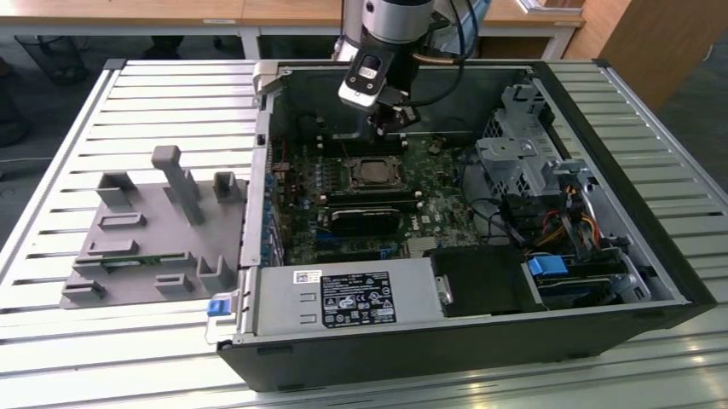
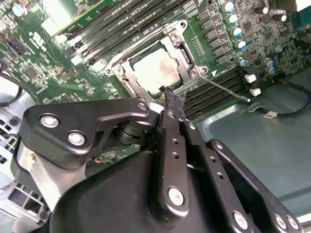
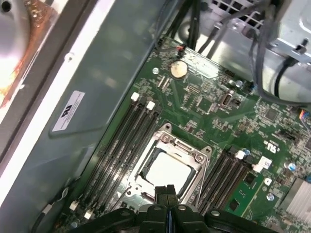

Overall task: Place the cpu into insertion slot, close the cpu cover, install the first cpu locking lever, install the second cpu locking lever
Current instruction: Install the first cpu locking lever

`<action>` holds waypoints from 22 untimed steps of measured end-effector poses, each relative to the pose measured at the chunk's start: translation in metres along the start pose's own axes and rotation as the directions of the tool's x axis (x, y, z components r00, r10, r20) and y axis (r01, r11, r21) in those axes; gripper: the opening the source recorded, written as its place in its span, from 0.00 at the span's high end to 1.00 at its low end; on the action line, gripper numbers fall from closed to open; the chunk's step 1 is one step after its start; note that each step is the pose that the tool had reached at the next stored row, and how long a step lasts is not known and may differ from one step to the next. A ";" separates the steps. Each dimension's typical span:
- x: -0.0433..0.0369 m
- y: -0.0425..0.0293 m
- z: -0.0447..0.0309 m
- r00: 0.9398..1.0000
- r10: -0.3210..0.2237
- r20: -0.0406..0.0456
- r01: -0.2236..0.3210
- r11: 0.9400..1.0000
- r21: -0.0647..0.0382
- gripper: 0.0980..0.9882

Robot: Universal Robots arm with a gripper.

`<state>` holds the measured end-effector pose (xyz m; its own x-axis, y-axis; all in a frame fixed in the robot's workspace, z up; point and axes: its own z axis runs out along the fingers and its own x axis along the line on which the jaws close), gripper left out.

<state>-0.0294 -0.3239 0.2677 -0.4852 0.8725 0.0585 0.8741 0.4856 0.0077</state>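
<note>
While the black two-fingered gripper (image 3: 166, 189) hangs over the green motherboard (image 3: 204, 104) inside the open black computer case (image 1: 637, 256), its fingers are pressed together on nothing; the small square pale-silver cpu (image 3: 167, 171) lies in the silver-rimmed square insertion slot (image 3: 146, 163); the thin silver metal cpu cover (image 3: 182, 145) lies flat around it; a thin metal lever (image 2: 226, 90) juts out beside the socket.

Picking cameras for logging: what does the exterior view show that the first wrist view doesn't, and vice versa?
Exterior view adds: the whole open PC case, its power supply, the grey fixture tray on the slatted table. First wrist view adds: the cpu, pale-faced, under the cpu cover, a coin cell battery, a white label on the case wall. Both: the insertion slot, memory slots, the shut gripper by that slot.
</note>
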 end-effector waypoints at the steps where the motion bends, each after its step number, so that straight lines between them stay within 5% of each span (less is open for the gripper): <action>1: 0.0000 0.0000 0.0002 1.000 -0.013 -0.003 0.013 1.000 -0.001 0.99; 5: 0.0001 0.0001 0.0009 0.998 -0.069 -0.011 0.069 0.998 -0.002 0.99; 12: 0.0000 0.0000 0.0013 0.987 -0.160 -0.008 0.160 0.987 -0.006 0.99; 16: 0.0000 0.0000 0.0014 0.973 -0.230 -0.009 0.230 0.973 -0.003 0.99; 22: -0.0001 0.0000 0.0016 0.944 -0.329 -0.008 0.329 0.944 0.000 0.99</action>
<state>-0.0294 -0.3239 0.2661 -0.7457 0.6635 0.0610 0.6657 0.7457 0.0268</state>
